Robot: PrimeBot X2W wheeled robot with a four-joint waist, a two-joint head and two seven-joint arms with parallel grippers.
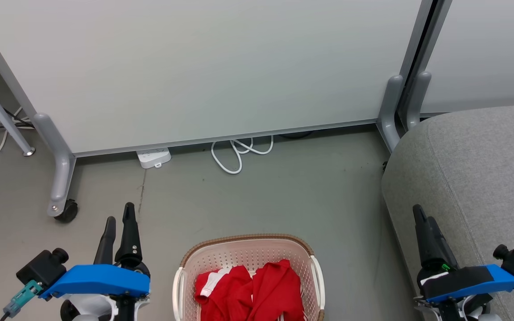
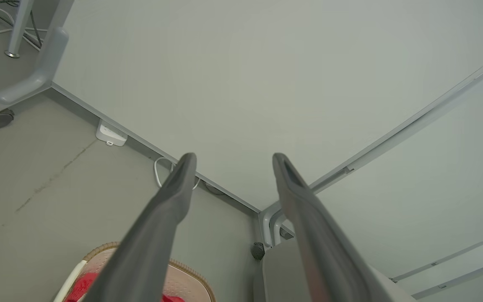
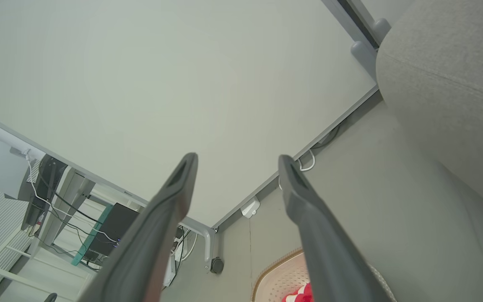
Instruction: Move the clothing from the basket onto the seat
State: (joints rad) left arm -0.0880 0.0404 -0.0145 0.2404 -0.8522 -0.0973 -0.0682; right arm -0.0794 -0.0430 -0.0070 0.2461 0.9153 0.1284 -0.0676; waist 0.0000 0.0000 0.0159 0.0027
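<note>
A large pale partition panel (image 1: pixel 221 67) on grey legs stands well ahead of both claws, beyond their fingertips. The grey floor (image 1: pixel 283 191) spreads beneath both claws and runs forward to the foot of that panel.

The seat (image 1: pixel 484 169), a grey upholstered cushion with a rounded corner and a stitched seam, lies on the outer side of the right claw (image 1: pixel 423 216). In the head view this claw's fingers overlap the seat's near edge, though I cannot tell whether they touch it. In the right wrist view the seat rises to the right of the fingers.

The basket (image 1: pixel 221 249), cream perforated plastic with a brown woven-look rim, sits on the floor between the two claws. It is nearer the robot than either set of fingertips. The clothing (image 1: pixel 257 290), crumpled red fabric with a white panel showing, lies inside the basket, apart from both claws.

The left claw (image 2: pixel 234 157) is released, its two dark fingers spread with nothing between them, pointing towards the panel. The right claw is also released and empty, and the right wrist view shows its fingers parted.

A castor wheel (image 1: pixel 67 211) on a partition leg sits just left of the left claw's fingers. A white power strip (image 1: pixel 153 157) lies ahead of the left claw at the panel's base. A looped white cable (image 1: pixel 239 154) rests to the right of it, ahead of the basket.
</note>
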